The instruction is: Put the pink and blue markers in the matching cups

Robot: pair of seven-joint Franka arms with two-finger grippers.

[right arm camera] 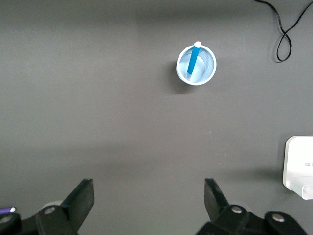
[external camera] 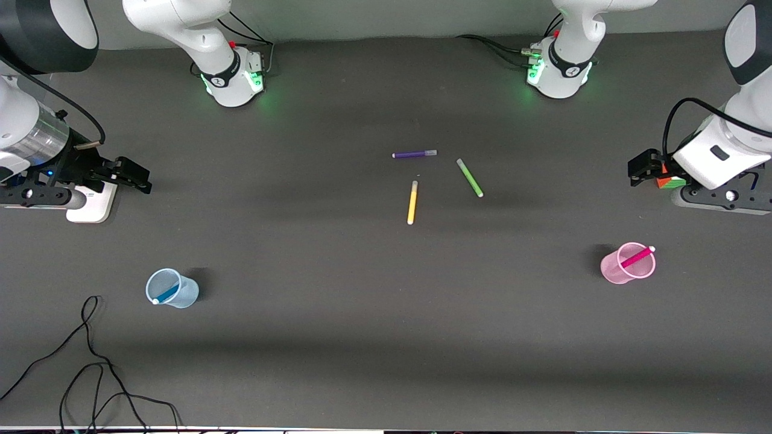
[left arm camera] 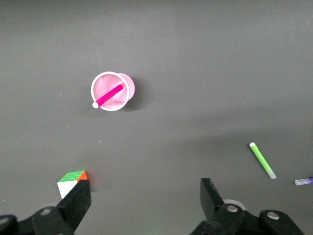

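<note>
The pink marker (external camera: pixel 637 257) stands tilted inside the pale pink cup (external camera: pixel 621 272) toward the left arm's end of the table; both show in the left wrist view, marker (left arm camera: pixel 109 95) in cup (left arm camera: pixel 128 87). The blue marker (external camera: pixel 167 293) leans inside the pale blue cup (external camera: pixel 184 293) toward the right arm's end; both show in the right wrist view, marker (right arm camera: pixel 193 58) in cup (right arm camera: pixel 208 68). My left gripper (external camera: pixel 640 167) hangs open and empty above the table, off from the pink cup. My right gripper (external camera: pixel 134 175) hangs open and empty, off from the blue cup.
A purple marker (external camera: pixel 414 154), a green marker (external camera: pixel 470 178) and a yellow marker (external camera: pixel 412 202) lie mid-table. A colourful cube (external camera: pixel 670 182) sits by the left gripper. A white box (external camera: pixel 95 204) lies under the right arm. A black cable (external camera: pixel 90 355) loops near the front edge.
</note>
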